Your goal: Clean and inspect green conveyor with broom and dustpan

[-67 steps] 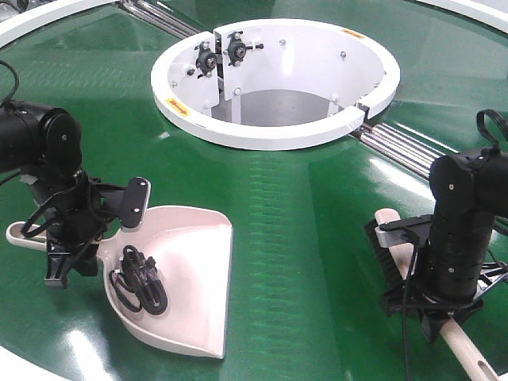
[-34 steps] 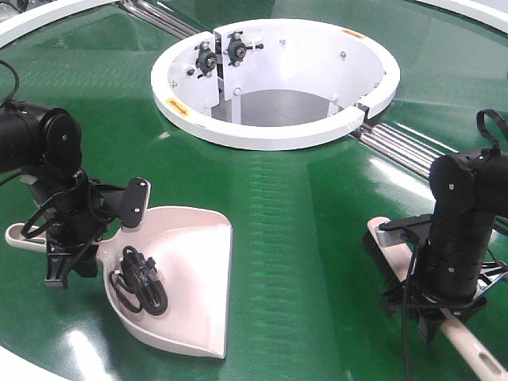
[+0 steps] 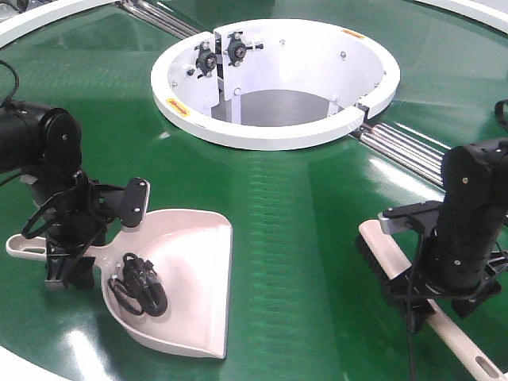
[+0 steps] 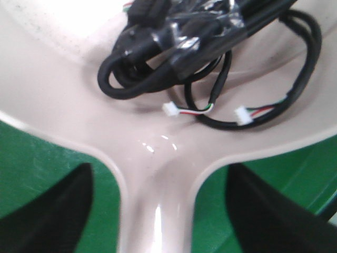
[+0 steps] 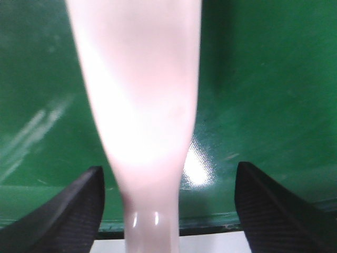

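As the broom [image 3: 386,252] settles flat on the green conveyor [image 3: 302,206], its head has crept a touch toward the dustpan side compared with a second ago, bristles down, handle running off to the lower right. Over it, the right arm has barely moved. The right gripper [image 5: 168,168] straddles the handle with both fingers spread wide and green belt showing on either side of the plastic, so that's a release, not a hold.

Across the belt, the dustpan [image 3: 198,262] sits well apart from the broom, and its handle has drifted slightly lower in the front view. Inside it lies a black cable bundle [image 3: 136,284], white connectors showing in the wrist view. The left gripper [image 4: 160,168] is spread too, one finger on each side of the pan's neck and neither touching it.

Beyond them, the white central ring [image 3: 270,135] and the metal rollers [image 3: 405,151] are just as they were. My read: the sweeping looks done, the debris is in the pan and both tools are let go, with the inspection of the belt left to do.
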Controlling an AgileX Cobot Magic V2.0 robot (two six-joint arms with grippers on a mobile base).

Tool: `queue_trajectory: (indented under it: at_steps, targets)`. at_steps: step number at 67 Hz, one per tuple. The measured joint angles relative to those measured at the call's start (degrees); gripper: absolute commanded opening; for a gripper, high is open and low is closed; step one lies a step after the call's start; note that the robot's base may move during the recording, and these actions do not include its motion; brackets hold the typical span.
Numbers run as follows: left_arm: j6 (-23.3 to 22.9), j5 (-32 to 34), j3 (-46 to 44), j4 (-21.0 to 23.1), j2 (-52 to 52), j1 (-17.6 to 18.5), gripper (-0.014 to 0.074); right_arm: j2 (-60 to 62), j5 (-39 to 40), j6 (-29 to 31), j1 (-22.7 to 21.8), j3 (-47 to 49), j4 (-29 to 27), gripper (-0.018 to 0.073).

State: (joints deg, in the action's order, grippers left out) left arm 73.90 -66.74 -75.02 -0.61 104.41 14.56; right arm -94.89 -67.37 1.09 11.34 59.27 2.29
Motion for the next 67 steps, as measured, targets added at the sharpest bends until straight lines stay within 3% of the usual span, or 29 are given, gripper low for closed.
queue_trajectory:
  at_steps: [13, 37, 56, 67]
  targets:
    - [0.0, -2.0, 0.0, 0.6, 0.0, 0.0, 0.0606, 4.6, 0.7, 0.0, 0.0, 0.0, -0.3, 0.0508]
    - [0.0, -2.6, 0.0, 6.4, -6.8, 0.0, 0.0555, 18.7, 4.3, 0.0, 0.0, 0.0, -0.4, 0.0508]
    - [-0.5, -3.4, 0.0, 19.5, -16.8, 0.0, 0.0477, 30.9, 12.6, 0.1, 0.0, -0.2, -4.5, 0.0508]
    - [-2.5, -3.6, 0.0, 21.6, -24.4, 0.0, 0.0417, 37.8, 15.0, 0.2, 0.0, -0.2, -4.9, 0.0508]
